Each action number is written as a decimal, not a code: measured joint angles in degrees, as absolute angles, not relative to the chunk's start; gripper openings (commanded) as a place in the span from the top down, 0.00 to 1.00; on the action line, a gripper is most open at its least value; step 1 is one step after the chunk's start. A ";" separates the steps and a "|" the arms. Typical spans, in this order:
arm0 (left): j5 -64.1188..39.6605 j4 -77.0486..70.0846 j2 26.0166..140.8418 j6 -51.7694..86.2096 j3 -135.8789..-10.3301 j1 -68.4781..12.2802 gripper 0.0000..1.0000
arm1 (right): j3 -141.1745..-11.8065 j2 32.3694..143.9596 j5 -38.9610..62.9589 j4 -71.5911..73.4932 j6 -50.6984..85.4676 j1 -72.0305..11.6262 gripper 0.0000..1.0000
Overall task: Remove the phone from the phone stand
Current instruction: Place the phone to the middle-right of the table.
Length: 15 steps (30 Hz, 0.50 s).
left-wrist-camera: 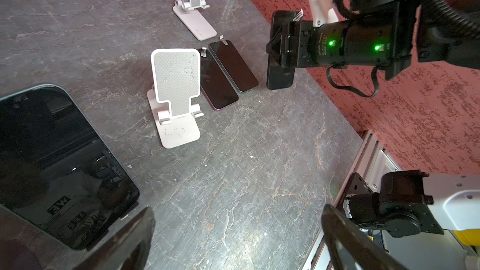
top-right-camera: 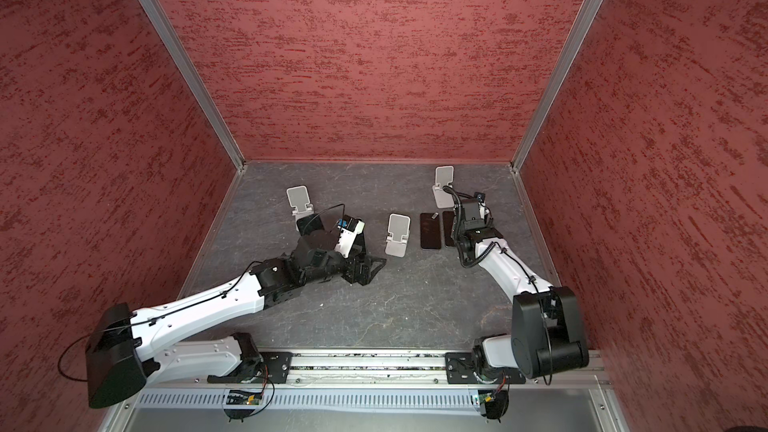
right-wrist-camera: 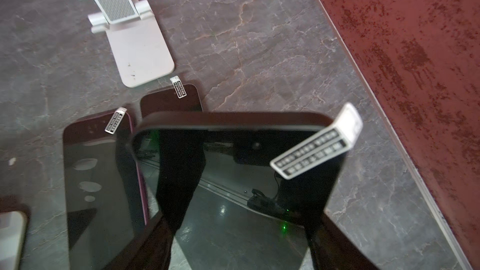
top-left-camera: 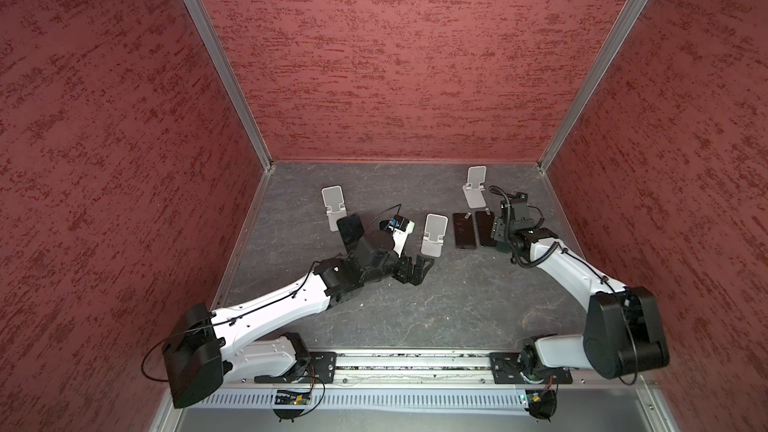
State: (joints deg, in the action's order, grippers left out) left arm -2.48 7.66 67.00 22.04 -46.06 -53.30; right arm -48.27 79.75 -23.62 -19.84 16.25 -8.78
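Note:
My right gripper [right-wrist-camera: 240, 229] is shut on a black phone [right-wrist-camera: 233, 172] with a white sticker tab, one finger on each long edge. In the left wrist view this phone [left-wrist-camera: 281, 55] hangs tilted, its lower end close to the table, beside two flat phones [left-wrist-camera: 220, 84] [left-wrist-camera: 235, 67]. The nearest phone stand [top-left-camera: 473, 187] stands bare at the back right. My left gripper [top-left-camera: 415, 272] is open and holds nothing, just in front of the middle stand [top-left-camera: 434, 234]. A further dark phone [top-left-camera: 351, 230] sits beside the left stand [top-left-camera: 332, 203], partly hidden by my left wrist.
All three white stands show bare backrests in both top views. The red side wall [right-wrist-camera: 415, 48] runs close to the right of the held phone. The grey table [top-left-camera: 415, 309] is bounded by an aluminium rail [top-left-camera: 415, 361] along its front edge.

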 measured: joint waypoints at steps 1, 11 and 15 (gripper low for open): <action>-2.46 7.49 66.70 22.02 -45.80 -53.32 0.00 | -48.27 80.62 -23.92 -19.81 15.79 -8.73 0.33; -2.46 6.33 65.39 21.19 -44.77 -53.32 0.00 | -49.34 86.26 -26.09 -18.87 12.34 -6.72 0.33; -2.52 5.93 65.01 20.99 -44.38 -53.32 0.00 | -49.43 88.09 -26.85 -18.22 11.00 -6.13 0.33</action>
